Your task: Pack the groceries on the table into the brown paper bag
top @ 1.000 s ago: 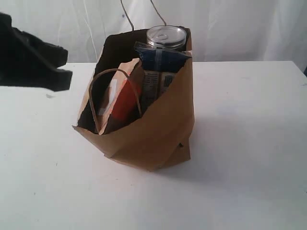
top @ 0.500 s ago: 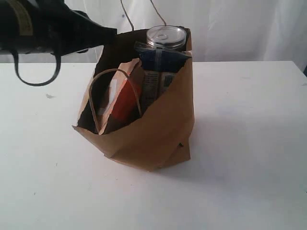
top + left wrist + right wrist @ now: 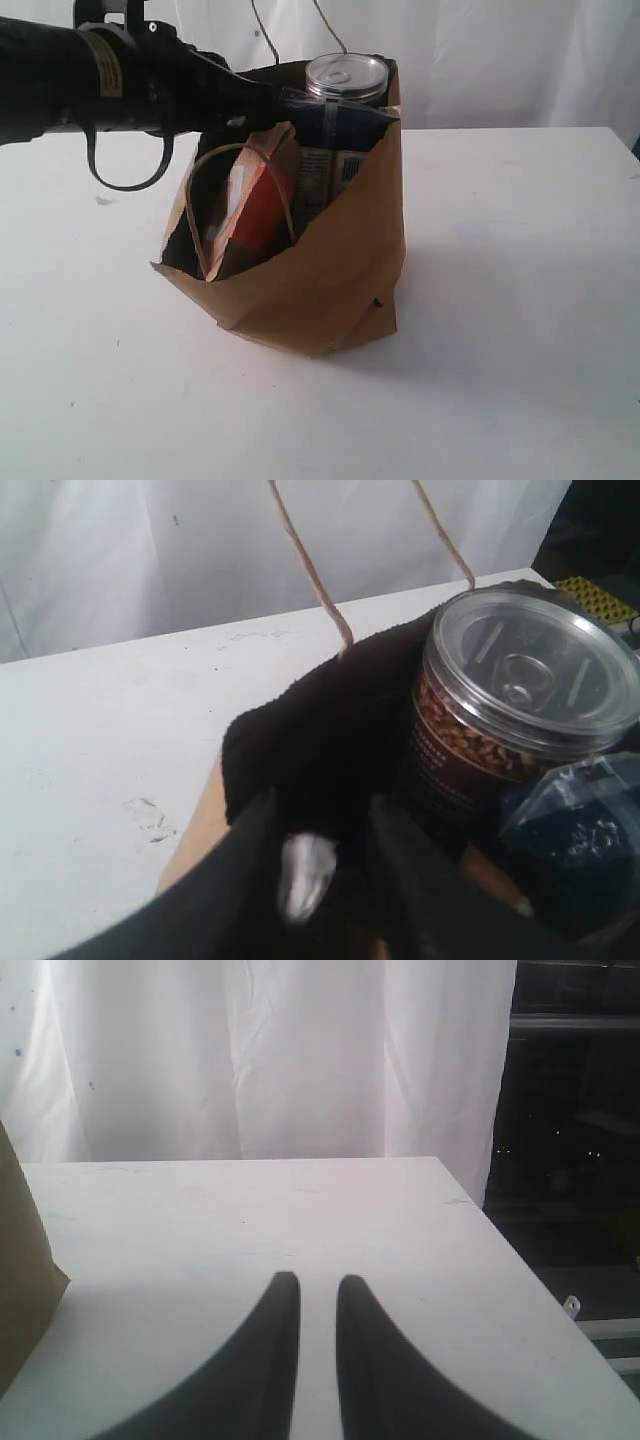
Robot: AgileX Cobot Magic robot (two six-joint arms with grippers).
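Note:
The brown paper bag stands open on the white table. Inside it, at the back, the dark can with a silver pull-tab lid stands upright, also seen in the left wrist view as the can. The dark-blue packet leans in front of it, and a brown packet with an orange-red front stands lower down. My left gripper reaches in from the left over the bag's rear rim, fingers apart, with only a blurred pale glint between them. My right gripper hovers shut over bare table.
One twisted cord handle arcs over the bag's front opening; the rear handle rises beside the can. A corner of the bag shows in the right wrist view. White curtain hangs behind the table.
The left arm has swept in from the far left and now reaches over the bag's rear rim. The bag and its contents have not moved.

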